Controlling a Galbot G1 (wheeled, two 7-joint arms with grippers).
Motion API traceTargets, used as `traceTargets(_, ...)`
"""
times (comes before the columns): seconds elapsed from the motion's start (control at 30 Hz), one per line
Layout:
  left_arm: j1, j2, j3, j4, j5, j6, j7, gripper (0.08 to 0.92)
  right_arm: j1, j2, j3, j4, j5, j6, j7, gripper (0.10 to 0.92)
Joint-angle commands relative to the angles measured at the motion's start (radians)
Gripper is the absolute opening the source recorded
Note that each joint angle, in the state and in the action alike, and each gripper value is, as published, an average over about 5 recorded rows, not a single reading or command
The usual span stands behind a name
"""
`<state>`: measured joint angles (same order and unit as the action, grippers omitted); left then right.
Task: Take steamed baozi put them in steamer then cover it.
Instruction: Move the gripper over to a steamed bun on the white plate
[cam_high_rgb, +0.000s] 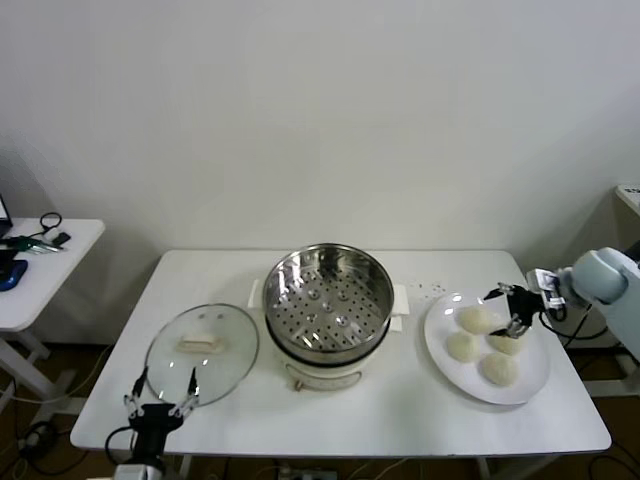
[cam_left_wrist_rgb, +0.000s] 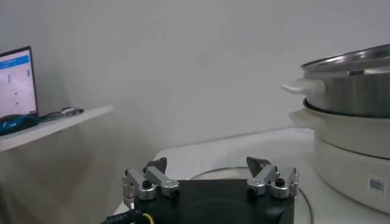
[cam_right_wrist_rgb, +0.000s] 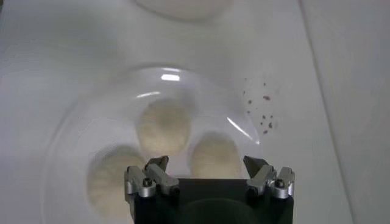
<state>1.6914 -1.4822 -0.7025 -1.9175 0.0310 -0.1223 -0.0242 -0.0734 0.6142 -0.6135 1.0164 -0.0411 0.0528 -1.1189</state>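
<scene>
The right claw (cam_high_rgb: 516, 310) hovers with its jaws spread wide and empty over the white plate (cam_high_rgb: 440, 352) at the right side of the desk (cam_high_rgb: 400, 415), just above the four steamed baozi (cam_high_rgb: 478, 320) lying there. The steamer (cam_high_rgb: 327, 292) sits at the desk's centre on its cream pot base, uncovered and with nothing on its perforated floor. The cover (cam_high_rgb: 202, 350) lies flat on the desk to the steamer's left. The left claw (cam_high_rgb: 160, 392) waits at the near desk edge, beside the cover, also spread wide and holding nothing. A small label (cam_left_wrist_rgb: 376, 183) on the pot base is too small to read
</scene>
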Motion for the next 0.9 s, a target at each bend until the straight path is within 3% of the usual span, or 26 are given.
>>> traceTargets(0.03,-0.003,0.003,-0.004,0.010,-0.004,0.005,-0.002,0.823,0.222,0.118,-0.285,-0.181,-0.065,0.030,-0.053,0.823)
traceTargets(0.4,-0.014,0.011,-0.007,0.017,-0.007,0.016,-0.004,0.823,0.155,0.267,-0.177,-0.335,-0.176,0.078,-0.026,0.823)
traceTargets(0.9,-0.013,0.009,-0.009,0.020,-0.006,0.016,-0.004,0.823,0.092,0.314,-0.115,-0.377,-0.230,0.080,-0.022,0.823)
